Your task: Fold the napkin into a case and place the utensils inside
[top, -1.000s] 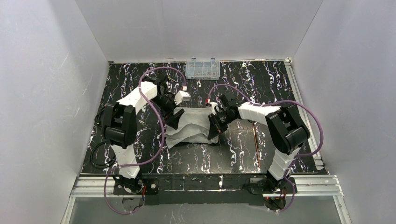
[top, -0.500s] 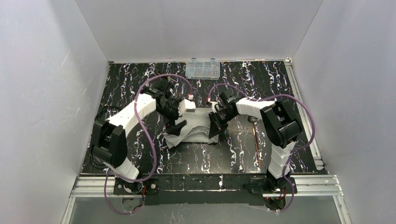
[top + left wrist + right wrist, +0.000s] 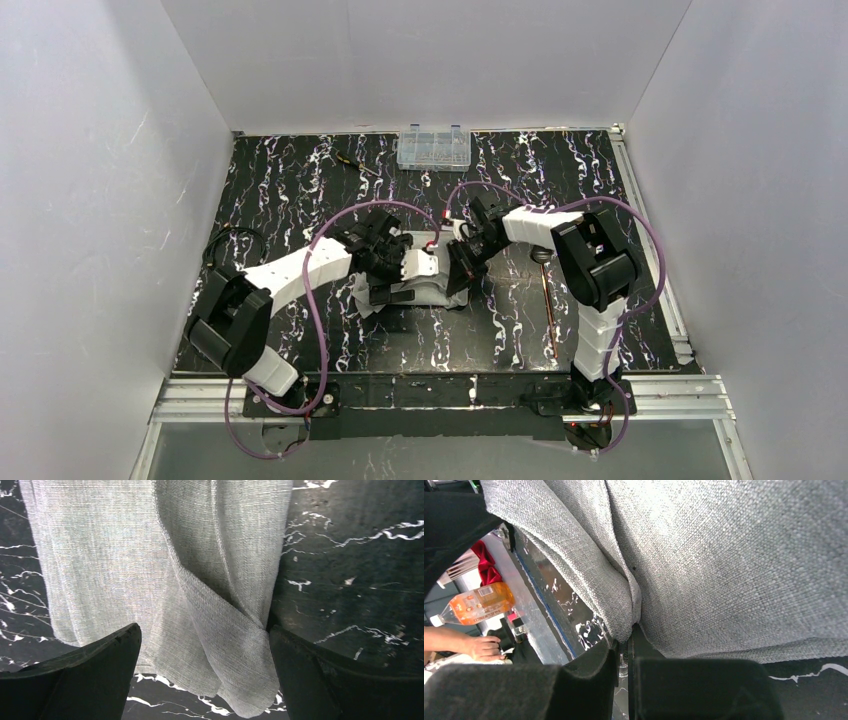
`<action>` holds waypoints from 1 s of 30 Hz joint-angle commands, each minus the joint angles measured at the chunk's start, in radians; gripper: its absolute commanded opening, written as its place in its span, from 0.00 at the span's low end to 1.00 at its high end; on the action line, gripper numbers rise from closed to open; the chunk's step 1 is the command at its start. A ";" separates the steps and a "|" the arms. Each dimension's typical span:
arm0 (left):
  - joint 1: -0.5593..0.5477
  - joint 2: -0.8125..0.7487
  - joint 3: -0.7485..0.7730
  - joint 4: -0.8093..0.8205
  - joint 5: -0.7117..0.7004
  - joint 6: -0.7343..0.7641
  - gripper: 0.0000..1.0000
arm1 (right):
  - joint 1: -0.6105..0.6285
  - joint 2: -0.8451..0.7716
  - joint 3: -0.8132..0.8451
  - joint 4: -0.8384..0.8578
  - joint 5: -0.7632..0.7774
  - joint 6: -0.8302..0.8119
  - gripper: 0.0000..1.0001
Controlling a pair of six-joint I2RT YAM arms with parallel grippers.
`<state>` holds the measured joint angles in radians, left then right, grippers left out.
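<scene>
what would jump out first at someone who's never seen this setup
The crumpled grey napkin in the middle of the black marbled table catches the eye first, with both arms bent over it. The right fingers are shut on a fold at its right edge, while the left fingers hang wide open above it. Thin copper utensils lie on the table to its right.

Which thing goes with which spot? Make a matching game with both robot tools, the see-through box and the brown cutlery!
1. left tool
2. right tool
3. clear plastic compartment box
4. thin copper-brown metal utensils

A. on the black marbled table, right of the large light-grey fabric napkin
B. at the table's far edge
C. shut, pinching the napkin
D. open over the napkin

Pairs: 1-D, 2-C, 3-B, 4-A
</scene>
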<state>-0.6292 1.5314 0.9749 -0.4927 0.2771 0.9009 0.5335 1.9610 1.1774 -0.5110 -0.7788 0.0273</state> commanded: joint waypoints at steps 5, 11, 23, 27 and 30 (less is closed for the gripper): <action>-0.042 -0.038 -0.008 0.087 -0.087 -0.070 0.98 | -0.017 0.013 0.040 0.013 -0.051 0.048 0.01; -0.093 -0.032 -0.017 0.092 -0.140 -0.088 0.98 | -0.017 0.021 0.053 -0.002 -0.045 0.053 0.01; -0.102 0.022 -0.012 0.124 -0.264 -0.058 0.84 | -0.035 0.016 0.065 0.007 -0.061 0.082 0.01; -0.087 0.018 -0.013 0.136 -0.335 -0.044 0.83 | -0.038 0.019 0.064 -0.003 -0.062 0.077 0.01; -0.055 0.020 0.011 0.128 -0.352 -0.035 0.83 | -0.038 0.022 0.064 -0.009 -0.061 0.074 0.01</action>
<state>-0.7216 1.5566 0.9581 -0.3553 -0.0151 0.8448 0.5030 1.9732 1.2083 -0.5068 -0.8165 0.1013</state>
